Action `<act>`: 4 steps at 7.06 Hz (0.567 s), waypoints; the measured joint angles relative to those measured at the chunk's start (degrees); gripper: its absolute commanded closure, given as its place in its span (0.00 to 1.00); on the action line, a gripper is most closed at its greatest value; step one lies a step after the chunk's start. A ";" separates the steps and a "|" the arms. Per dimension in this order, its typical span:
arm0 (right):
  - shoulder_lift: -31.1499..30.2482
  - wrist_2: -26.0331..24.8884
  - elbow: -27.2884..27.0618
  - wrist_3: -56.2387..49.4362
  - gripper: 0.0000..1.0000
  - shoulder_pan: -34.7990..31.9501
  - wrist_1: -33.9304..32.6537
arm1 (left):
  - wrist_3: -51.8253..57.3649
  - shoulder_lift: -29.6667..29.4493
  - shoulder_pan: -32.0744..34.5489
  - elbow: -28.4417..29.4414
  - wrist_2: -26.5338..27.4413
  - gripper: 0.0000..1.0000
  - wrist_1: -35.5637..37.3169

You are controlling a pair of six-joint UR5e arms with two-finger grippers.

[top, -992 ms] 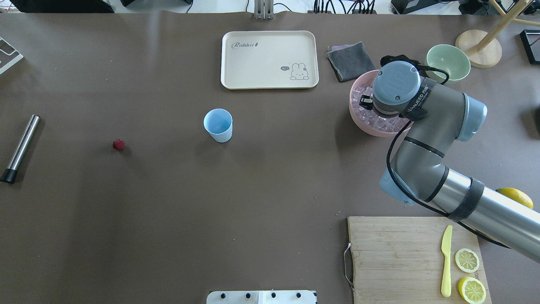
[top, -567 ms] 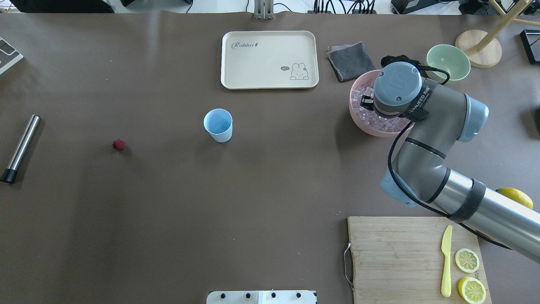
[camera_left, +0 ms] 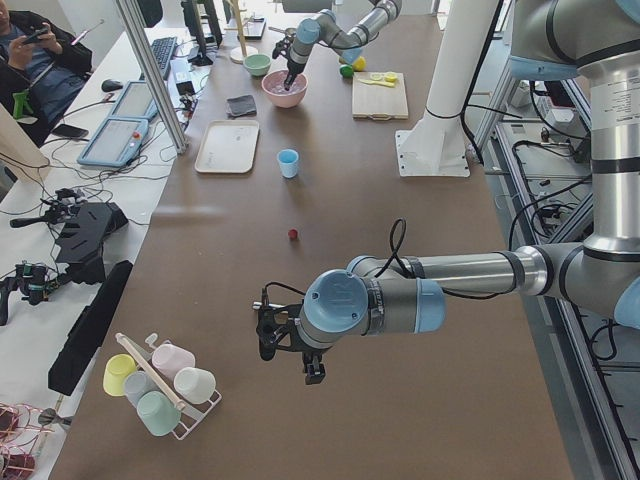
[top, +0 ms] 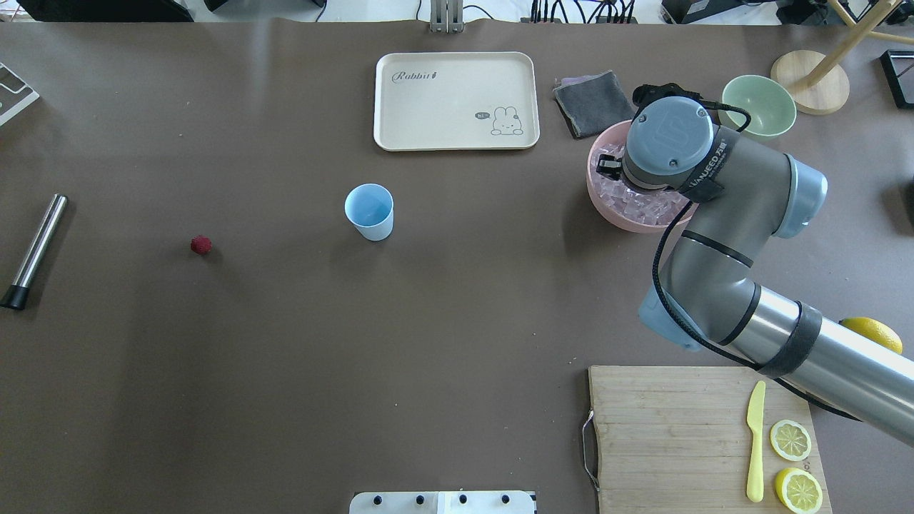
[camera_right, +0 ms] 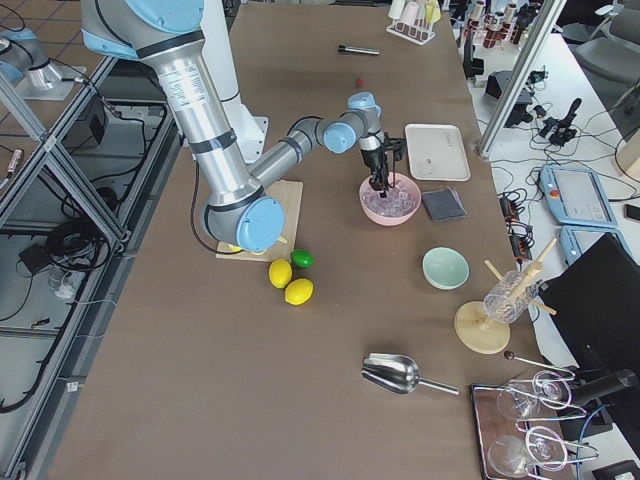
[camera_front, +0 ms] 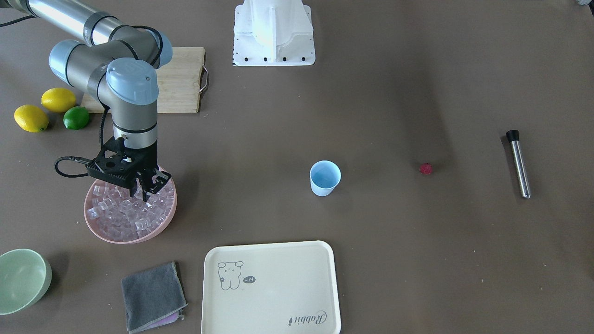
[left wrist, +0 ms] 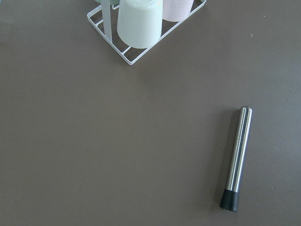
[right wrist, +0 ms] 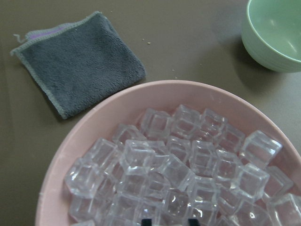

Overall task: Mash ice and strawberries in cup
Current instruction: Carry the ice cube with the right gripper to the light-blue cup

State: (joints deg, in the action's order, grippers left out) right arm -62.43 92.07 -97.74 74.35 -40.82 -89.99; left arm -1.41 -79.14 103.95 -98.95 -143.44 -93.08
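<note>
The light blue cup [top: 369, 211] stands upright and empty mid-table, also in the front view [camera_front: 325, 177]. The dark red strawberry [top: 201, 245] lies on the table to its left. The ice [right wrist: 178, 160] is heaped in a pink bowl [camera_front: 100, 234]. My right gripper [camera_front: 143, 192] points down just over the heap. Its fingertips [right wrist: 146, 220] stand close together around a clear cube. The wrist hides the gripper from overhead. My left gripper [camera_left: 290, 350] shows only in the left side view, far from the cup. I cannot tell whether it is open or shut.
A steel muddler [top: 36, 250] lies at the table's left end, also in the left wrist view [left wrist: 237, 157]. A cream tray [top: 455, 100], grey cloth [top: 593, 103] and pale green bowl [top: 758, 106] sit at the back. A cutting board [top: 664, 428] with a knife and lemon slices is front right.
My right wrist has shifted a little left and toward the back over the pink bowl. The bowl seems nudged slightly left. The cup and the strawberry have not moved.
</note>
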 measured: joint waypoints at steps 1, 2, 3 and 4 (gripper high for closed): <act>0.28 0.28 -2.29 -3.01 0.84 -0.23 0.09 | 0.00 0.02 0.13 -0.11 0.00 0.01 0.00; 1.11 0.36 -4.20 -6.56 0.88 -0.23 0.42 | 0.00 0.04 0.30 -0.23 0.00 0.01 0.00; 3.20 0.28 -4.03 -8.22 0.95 0.22 1.86 | 0.00 0.04 0.43 -0.41 0.00 0.01 0.00; 6.73 0.04 -1.44 -8.43 0.98 1.37 4.13 | 0.00 0.04 0.58 -0.52 0.00 0.01 0.00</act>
State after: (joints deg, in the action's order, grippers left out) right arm -55.70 92.11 -99.19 65.91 -39.45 -85.86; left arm -1.41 -79.10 104.54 -99.47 -143.44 -93.08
